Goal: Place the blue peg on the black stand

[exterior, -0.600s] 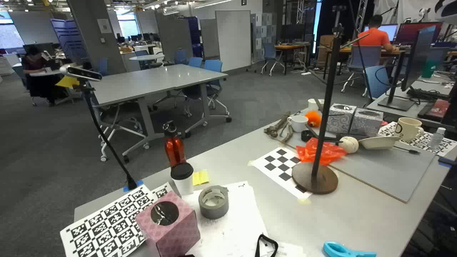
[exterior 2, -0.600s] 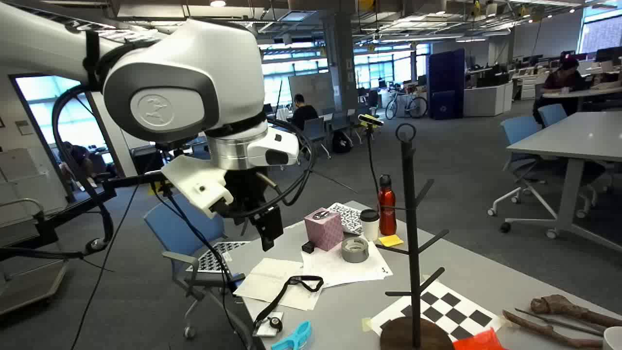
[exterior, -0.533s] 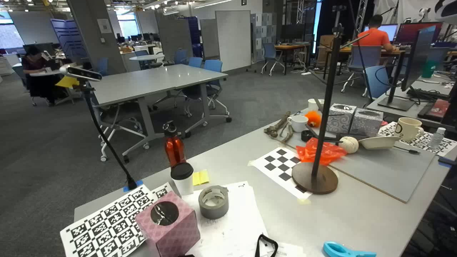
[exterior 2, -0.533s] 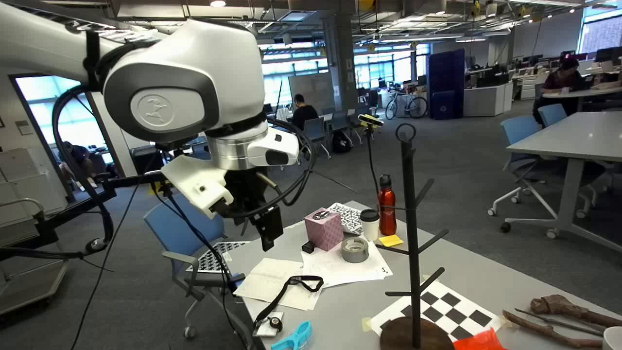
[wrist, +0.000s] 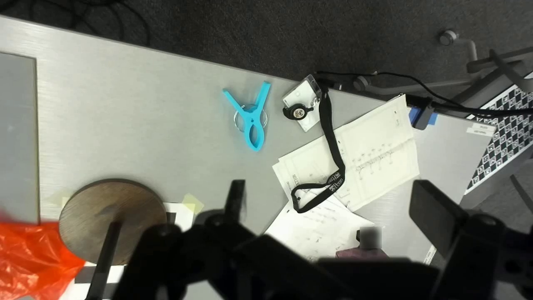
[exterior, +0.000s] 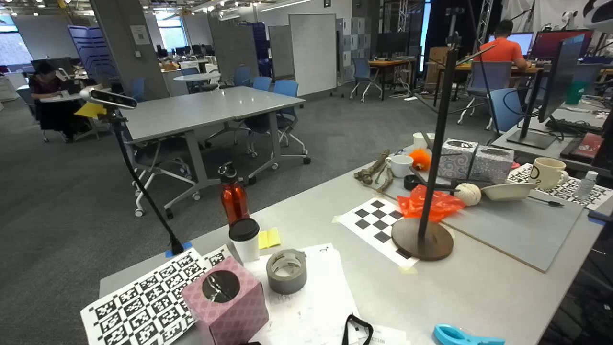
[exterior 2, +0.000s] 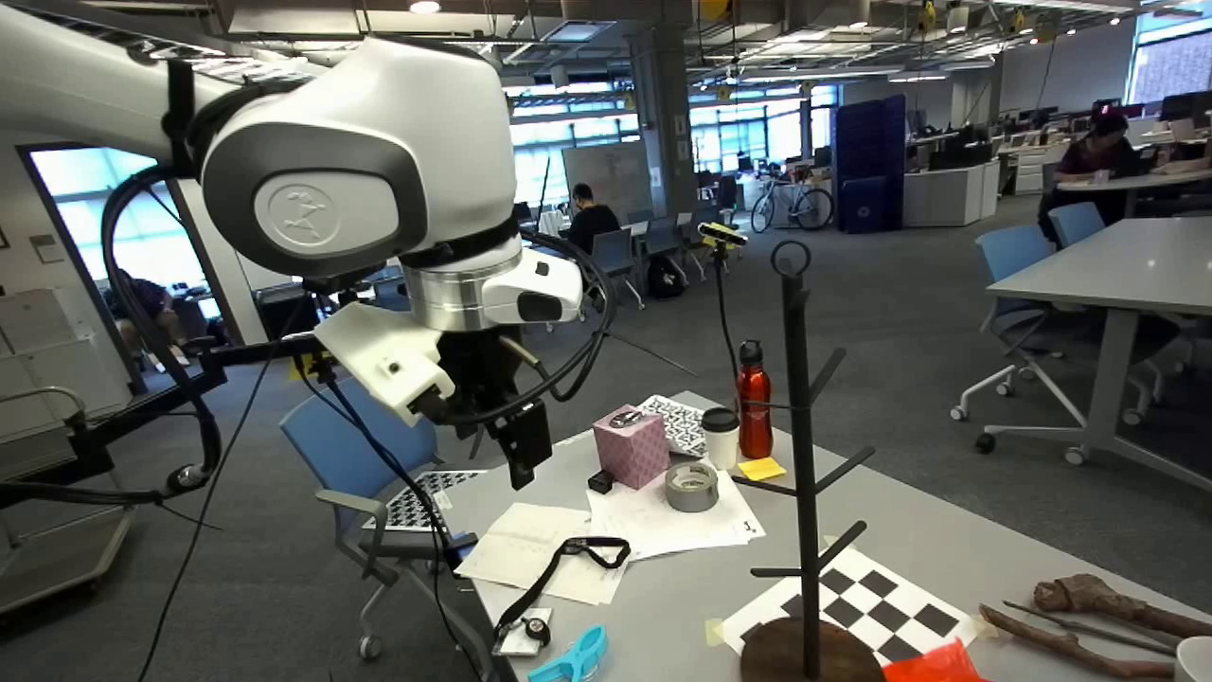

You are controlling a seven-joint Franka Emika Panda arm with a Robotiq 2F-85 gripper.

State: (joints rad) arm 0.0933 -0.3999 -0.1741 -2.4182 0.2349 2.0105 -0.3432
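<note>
The blue peg, a light-blue spring clamp (wrist: pixel 252 116), lies flat on the table near its edge. It also shows in both exterior views (exterior: pixel 474 340) (exterior 2: pixel 579 655). The black stand (exterior: pixel 436 163) is a tall upright rod with short side branches and a ring on top (exterior 2: pixel 804 445). Its round brown base (wrist: pixel 104 204) sits partly on a checkerboard sheet. My gripper (wrist: pixel 329 185) is open with nothing between its fingers. It hangs above the table, apart from clamp and stand, and shows from the side in an exterior view (exterior 2: pixel 525 455). The stand's branches are bare.
A black lanyard with badge (wrist: pixel 329 133) and papers (wrist: pixel 374 166) lie beside the clamp. A pink tissue box (exterior 2: pixel 632 450), grey tape roll (exterior 2: pixel 692 488), paper cup (exterior 2: pixel 721 440) and red bottle (exterior 2: pixel 755 398) stand farther off. Orange-red plastic (wrist: pixel 37 258) lies by the stand's base.
</note>
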